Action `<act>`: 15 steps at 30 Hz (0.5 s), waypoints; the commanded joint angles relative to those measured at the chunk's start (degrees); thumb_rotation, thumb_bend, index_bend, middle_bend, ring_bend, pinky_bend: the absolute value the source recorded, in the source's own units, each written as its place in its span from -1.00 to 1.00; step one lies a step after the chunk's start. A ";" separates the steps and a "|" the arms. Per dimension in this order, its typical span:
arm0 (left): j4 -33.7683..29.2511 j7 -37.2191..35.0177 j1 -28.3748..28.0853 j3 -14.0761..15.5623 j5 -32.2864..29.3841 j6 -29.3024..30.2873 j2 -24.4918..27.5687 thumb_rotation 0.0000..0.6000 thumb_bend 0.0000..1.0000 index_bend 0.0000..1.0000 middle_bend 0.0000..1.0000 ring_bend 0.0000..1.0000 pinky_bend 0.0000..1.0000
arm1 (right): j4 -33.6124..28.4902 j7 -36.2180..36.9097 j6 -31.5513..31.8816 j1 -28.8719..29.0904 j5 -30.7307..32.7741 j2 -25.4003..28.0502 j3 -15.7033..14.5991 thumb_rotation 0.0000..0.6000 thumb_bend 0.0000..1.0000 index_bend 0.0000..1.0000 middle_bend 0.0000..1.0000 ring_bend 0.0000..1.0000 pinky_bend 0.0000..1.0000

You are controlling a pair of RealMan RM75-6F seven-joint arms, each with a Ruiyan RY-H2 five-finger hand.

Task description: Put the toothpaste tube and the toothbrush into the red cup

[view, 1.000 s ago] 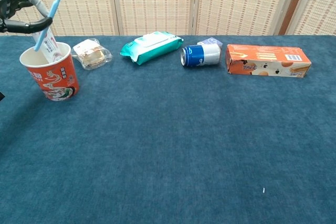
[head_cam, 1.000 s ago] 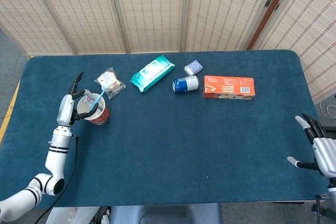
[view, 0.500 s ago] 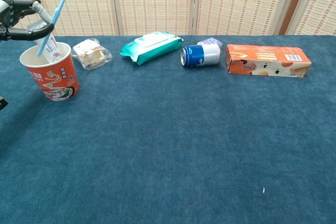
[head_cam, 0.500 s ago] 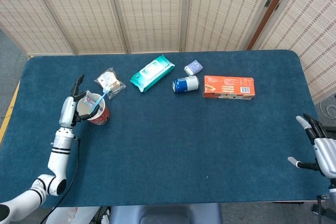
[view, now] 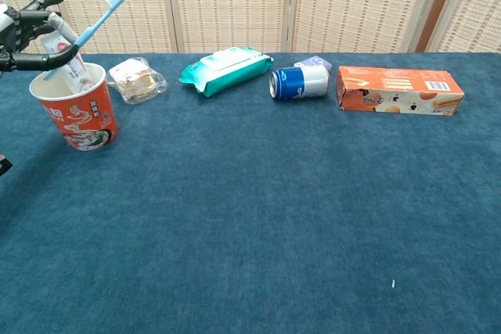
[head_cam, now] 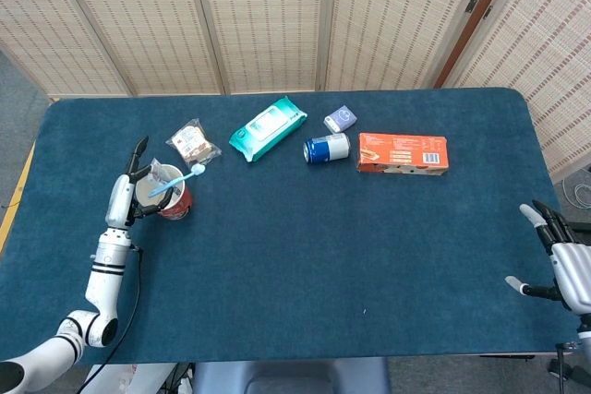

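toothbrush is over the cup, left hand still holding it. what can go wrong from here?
1. The toothbrush leans steeply out of the red cup and the left robot hand is right against it; pulling away could drag it out.
2. The fingers sit at the cup's rim, so a sideways retreat may tip the cup, with the toothpaste tube inside.
3. The snack packet lies close beside the cup and could get bumped.

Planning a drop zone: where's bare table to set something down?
Free: the whole near half of the table, in front of the orange box and blue can. Crowded: far row, and the left hand beside the red cup.
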 commanded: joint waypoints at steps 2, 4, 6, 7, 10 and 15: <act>0.35 -0.56 0.02 0.07 0.05 0.06 -0.35 1.00 -0.23 0.02 -1.00 -1.00 -1.00 | 0.03 0.07 -0.03 0.02 0.04 0.02 0.02 1.00 -1.00 -0.90 -0.92 -1.00 -0.49; 0.50 -0.67 -0.01 0.16 0.14 0.06 -0.47 1.00 -0.23 0.02 -1.00 -1.00 -1.00 | 0.05 0.08 -0.09 0.03 0.12 0.04 0.02 1.00 -1.00 -0.90 -0.92 -1.00 -0.49; 0.53 -0.88 -0.01 0.13 0.15 0.19 -0.63 1.00 -0.23 0.02 -1.00 -1.00 -1.00 | 0.05 0.11 -0.06 0.04 0.10 0.04 0.04 1.00 -1.00 -0.90 -0.92 -1.00 -0.49; 0.49 -1.07 -0.03 0.09 0.12 0.20 -0.72 1.00 -0.23 0.02 -1.00 -1.00 -1.00 | 0.04 0.14 -0.02 0.02 0.07 0.06 0.03 1.00 -1.00 -0.90 -0.92 -1.00 -0.49; 0.16 -1.81 0.03 0.07 0.05 0.15 -0.93 1.00 -0.23 0.02 -1.00 -1.00 -1.00 | 0.07 0.21 -0.03 0.02 0.08 0.08 0.04 1.00 -1.00 -0.90 -0.92 -1.00 -0.49; -0.36 -3.16 0.09 0.00 -0.13 -0.11 -1.42 1.00 -0.23 0.01 -1.00 -1.00 -1.00 | 0.07 0.28 -0.09 0.05 0.08 0.14 0.03 1.00 -1.00 -0.90 -0.92 -1.00 -0.49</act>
